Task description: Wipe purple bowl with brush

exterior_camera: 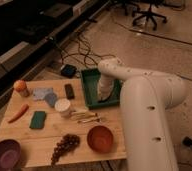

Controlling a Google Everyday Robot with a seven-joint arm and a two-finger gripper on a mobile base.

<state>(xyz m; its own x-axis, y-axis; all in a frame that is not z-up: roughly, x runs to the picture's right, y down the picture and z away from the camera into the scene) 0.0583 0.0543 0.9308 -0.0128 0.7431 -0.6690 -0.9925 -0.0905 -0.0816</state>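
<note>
The purple bowl (4, 155) sits at the near left corner of the wooden table (49, 132), dark outside and lighter violet inside. My gripper (103, 95) is far from it, reaching down into the green tray (90, 80) at the back right of the table. The wrist and the white arm (144, 100) cover most of the tray's inside. I see the slim dark brush in the tray, under my gripper.
On the table are an orange-brown bowl (100, 138), dark grapes (64, 145), a white cup (62, 107), pale wooden utensils (86, 117), a black block (69, 91), a green sponge (37, 120), a carrot (18, 113), an orange-topped jar (21, 88) and a blue cloth (44, 94). Cables lie on the floor behind.
</note>
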